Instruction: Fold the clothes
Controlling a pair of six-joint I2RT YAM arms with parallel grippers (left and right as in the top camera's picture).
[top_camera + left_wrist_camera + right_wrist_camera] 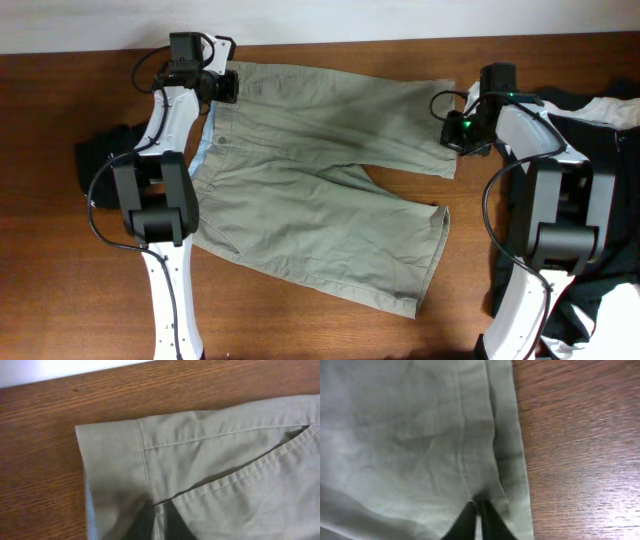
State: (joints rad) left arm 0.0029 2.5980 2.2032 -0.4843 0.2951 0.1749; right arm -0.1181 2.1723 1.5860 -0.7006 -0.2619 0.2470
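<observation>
From overhead I count one pair of khaki shorts (310,170) spread flat on the wooden table (70,290), waistband to the left and its two legs running right. One black garment (100,160) lies crumpled left of the waistband, partly under my left arm. One heap of black and white clothes (605,115) sits at the right edge under my right arm; how many pieces it holds I cannot tell. My left gripper (225,85) sits on the far left corner of the waistband, and my right gripper (455,135) on the hem of the far leg, so the two are well apart along the far edge. In the left wrist view the waistband (115,450) corner lies on bare table (45,445), with one slanted pocket (260,462) opening to its right and a sliver of pale blue lining (89,510) along the left edge. My left gripper (160,522) is slightly open and still closing, its two dark fingers over the khaki. In the right wrist view the leg's hem (512,435) runs beside bare wood (580,450), and my right gripper (477,520) is likewise slightly open over the shorts (405,435).
</observation>
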